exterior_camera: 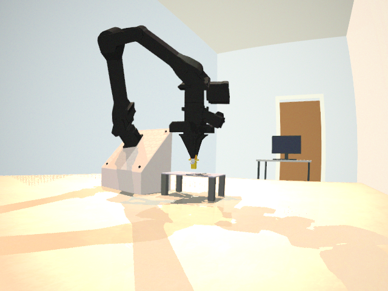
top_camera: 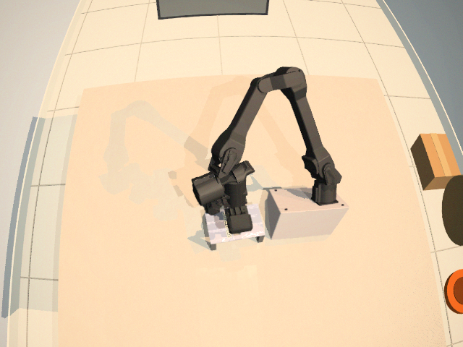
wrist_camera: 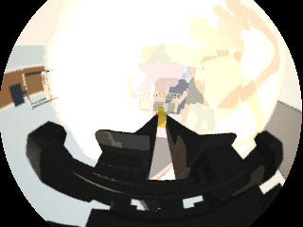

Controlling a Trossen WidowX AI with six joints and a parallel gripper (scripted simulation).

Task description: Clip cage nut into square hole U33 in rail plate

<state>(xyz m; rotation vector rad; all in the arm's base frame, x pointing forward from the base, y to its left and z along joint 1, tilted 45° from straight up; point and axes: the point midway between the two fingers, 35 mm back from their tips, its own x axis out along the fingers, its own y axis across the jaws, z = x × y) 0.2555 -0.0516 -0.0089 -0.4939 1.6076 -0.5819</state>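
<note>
Pincer (exterior_camera: 193, 156) (wrist_camera: 161, 115) — gripping 1 cage nut (exterior_camera: 194, 163) (wrist_camera: 162, 116).

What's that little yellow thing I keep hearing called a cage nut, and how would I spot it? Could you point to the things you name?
Find the big black arm (top_camera: 278, 80) (exterior_camera: 158, 46) and follow it down to its gripper (exterior_camera: 194, 157) (wrist_camera: 161, 118), above the low, four-legged plate (top_camera: 256, 215) (exterior_camera: 169, 173). The cage nut (exterior_camera: 194, 164) (wrist_camera: 162, 113) is pinched between the fingertips, the only small yellow piece there, against black fingers and a pale plate.

I count one nut (exterior_camera: 194, 163) (wrist_camera: 162, 118), one plate (top_camera: 257, 216) (exterior_camera: 170, 173) (wrist_camera: 149, 72) and four legs (top_camera: 213, 246) (exterior_camera: 211, 189) on my desk (top_camera: 149, 298) (exterior_camera: 225, 259) (wrist_camera: 95, 85); past its edges, one monitor (exterior_camera: 285, 144) (wrist_camera: 17, 95), one door (exterior_camera: 299, 125) (wrist_camera: 6, 92), one cardboard box (top_camera: 429, 160), one orange round thing (top_camera: 450, 291).
</note>
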